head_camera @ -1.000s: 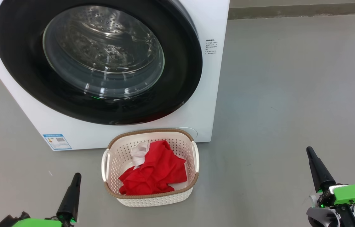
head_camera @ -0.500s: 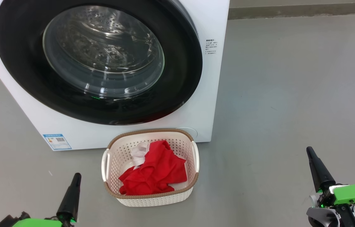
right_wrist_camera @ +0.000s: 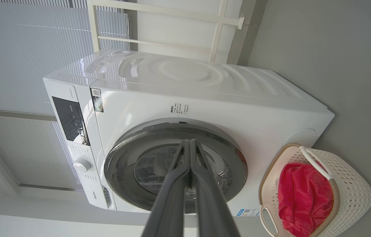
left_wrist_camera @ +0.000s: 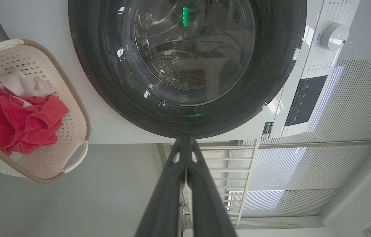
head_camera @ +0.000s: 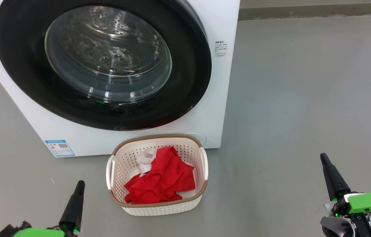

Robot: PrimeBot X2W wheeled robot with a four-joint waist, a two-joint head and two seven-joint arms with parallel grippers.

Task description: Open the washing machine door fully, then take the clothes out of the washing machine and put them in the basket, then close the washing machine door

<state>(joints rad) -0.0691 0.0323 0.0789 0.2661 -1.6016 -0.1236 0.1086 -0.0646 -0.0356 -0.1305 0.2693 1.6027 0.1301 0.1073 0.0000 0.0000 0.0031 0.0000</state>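
Note:
The white washing machine stands ahead with its black-rimmed washing machine door shut flat against the front. On the floor before it sits the cream basket, holding the red and white clothes. My left gripper hangs shut and empty at the lower left, short of the basket. Far to the basket's right, my right gripper is shut and empty.
Bare grey floor spreads to the right of the machine up to a wall skirting. A blue label marks the machine's lower front. White blinds and a white rail frame stand behind the machine.

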